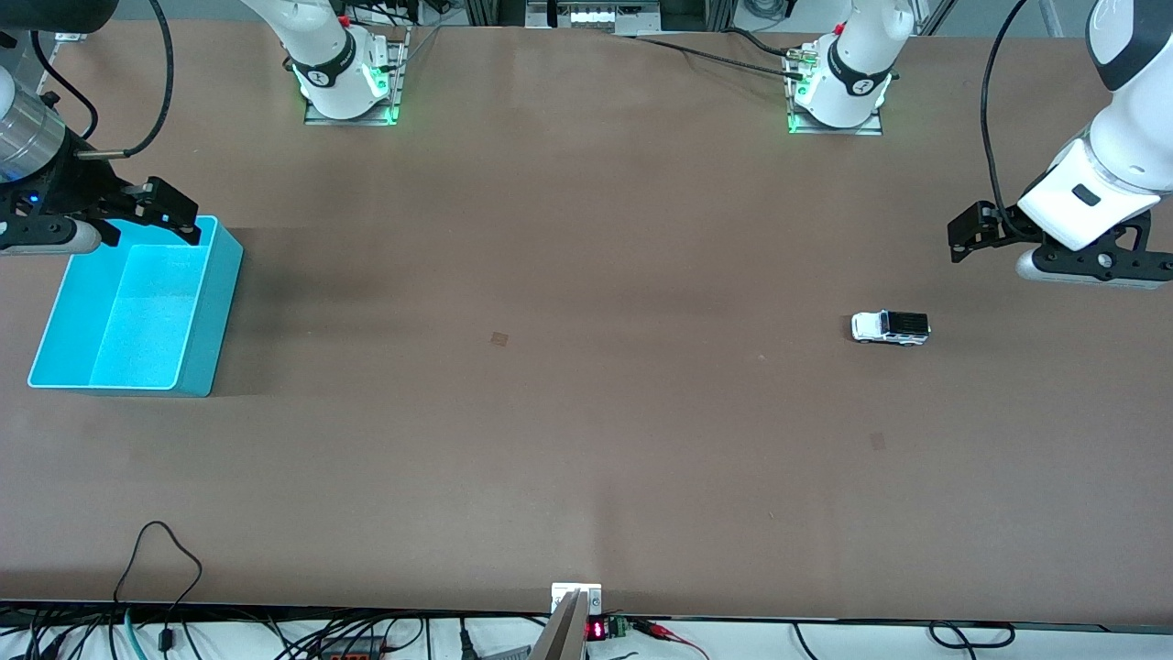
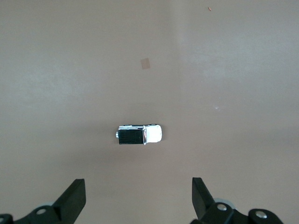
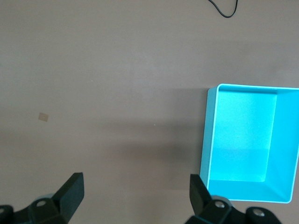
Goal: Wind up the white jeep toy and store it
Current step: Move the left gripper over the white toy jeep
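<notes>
Task at its opening step: approach, nothing grasped, nothing wound, nothing stored. Jeep (image 1: 890, 327) on its wheels on the bare table (image 1: 586, 412), toward the left arm's end, lying lengthwise along the table, black roof panel up. Well apart from the bin (image 1: 137, 307), which sits at the right arm's end with no contents showing. Left gripper (image 1: 981, 234) up in the air over the table near the jeep, not over it; fingers (image 2: 74, 198) spread wide, holding nothing, jeep seen in the left wrist view roughly centred between them but clearly lower and untouched. Right gripper (image 1: 151, 211) high over the bare table beside the bin; fingers (image 3: 72, 191) likewise wide apart and empty, bin interior in full sight of the right wrist view. Right arm waiting. Judged next move: bring left gripper directly over jeep, descend, close across the narrow body, on the sides rather than nose to tail, since the toy is tiny and a lengthwise pinch would likely squirt it out. Wheels free to roll, so a skewed contact could push it away; square alignment with the body needed before closing. Winding presumably by dragging it back along the table with wheels pressed down, so grip must allow downward load without tipping. Then carry along the table to the bin and release inside, or hand over to the right gripper. Winding mechanism not visible; cannot tell its type.
</notes>
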Motion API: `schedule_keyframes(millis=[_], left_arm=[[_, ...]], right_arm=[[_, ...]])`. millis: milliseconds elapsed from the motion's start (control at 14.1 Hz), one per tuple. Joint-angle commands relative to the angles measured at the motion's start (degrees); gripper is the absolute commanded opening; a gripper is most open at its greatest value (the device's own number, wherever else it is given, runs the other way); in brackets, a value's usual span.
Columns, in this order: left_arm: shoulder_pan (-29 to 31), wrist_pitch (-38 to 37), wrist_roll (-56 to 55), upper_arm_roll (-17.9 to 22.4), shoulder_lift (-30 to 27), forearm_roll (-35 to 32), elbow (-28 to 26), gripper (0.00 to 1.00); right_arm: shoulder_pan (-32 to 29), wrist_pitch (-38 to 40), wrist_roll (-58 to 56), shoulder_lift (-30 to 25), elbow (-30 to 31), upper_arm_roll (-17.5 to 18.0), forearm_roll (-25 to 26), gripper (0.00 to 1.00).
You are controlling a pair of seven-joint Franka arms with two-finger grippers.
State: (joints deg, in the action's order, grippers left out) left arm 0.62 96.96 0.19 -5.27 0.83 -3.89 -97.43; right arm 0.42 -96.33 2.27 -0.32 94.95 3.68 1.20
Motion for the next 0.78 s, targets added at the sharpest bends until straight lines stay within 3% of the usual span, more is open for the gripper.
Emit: schedule_keyframes(millis=[0, 496, 709], left_arm=[[-0.35, -3.96, 0.6, 0.08, 1.02, 0.9, 1.45, 1.0], [-0.88, -15.84, 2.09, -0.01, 2.6, 0.64, 1.28, 1.0], [-0.44, -17.33, 14.0, 0.08, 3.48, 0.2, 0.75, 1.0]], right_arm=[[-0.34, 0.88, -0.34, 0.05, -1.08, 0.36, 0.2, 1.0], [-0.34, 0.88, -0.34, 0.05, -1.08, 0.36, 0.2, 1.0], [-0.34, 0.88, -0.34, 0.05, -1.08, 0.27, 0.2, 1.0]])
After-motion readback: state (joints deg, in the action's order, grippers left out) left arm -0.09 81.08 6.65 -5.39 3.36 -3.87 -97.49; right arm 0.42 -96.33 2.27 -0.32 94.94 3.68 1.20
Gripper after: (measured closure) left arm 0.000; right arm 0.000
